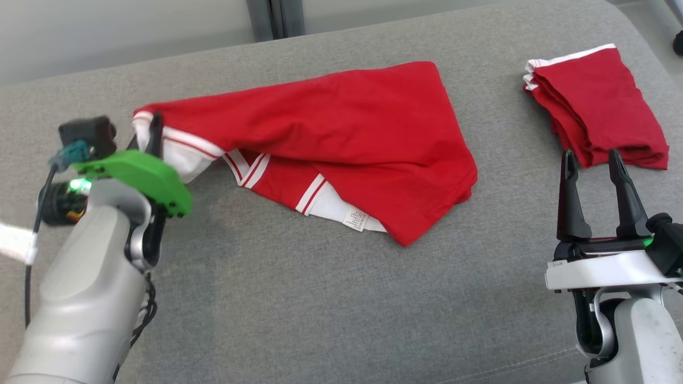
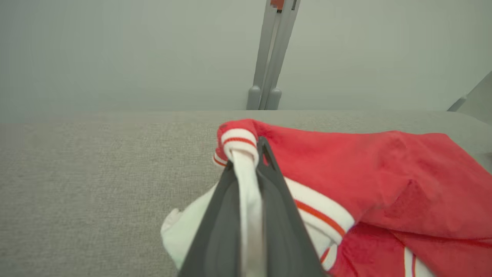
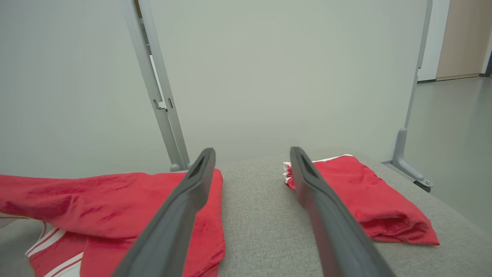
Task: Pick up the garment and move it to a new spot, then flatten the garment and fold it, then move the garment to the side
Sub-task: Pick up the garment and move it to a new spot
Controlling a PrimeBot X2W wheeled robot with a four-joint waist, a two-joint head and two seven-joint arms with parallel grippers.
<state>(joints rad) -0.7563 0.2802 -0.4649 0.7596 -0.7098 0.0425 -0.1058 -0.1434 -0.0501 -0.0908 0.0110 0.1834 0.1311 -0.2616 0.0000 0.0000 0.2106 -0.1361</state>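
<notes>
At nine o'clock in the head view, left jaws pinched fully shut on the white, red-striped cuff (image 1: 143, 121) of the red garment (image 1: 347, 122); rest of the cloth spread rumpled over the grey bench (image 1: 320, 304) from there through centre toward three o'clock, doubled over itself, with striped white trim and a small white label (image 1: 356, 220) peeking out at its six o'clock edge. Up at two o'clock, well apart from it, a stack (image 1: 603, 101) of folded red cloth with white edging. Down at four o'clock, right jaws spread wide and holding nothing, dark fingers (image 1: 569, 202) pointing to twelve, tips near the stack's near edge. From the left wrist view, at dead centre, dark fingers (image 2: 276, 200) squeezed together on a strip of white cloth, cuff (image 2: 239, 140) bunched over the tips; garment (image 2: 376, 177) trailing off toward three and four o'clock, bare bench (image 2: 88, 173) at nine, a grey upright post (image 2: 271, 57) at twelve against a pale wall. From the right wrist view, two fingers (image 3: 180, 207) far apart with only bench (image 3: 257, 215) between; garment (image 3: 96, 196) at eight o'clock, stack (image 3: 365, 192) at four, post (image 3: 161, 96) at eleven.
</notes>
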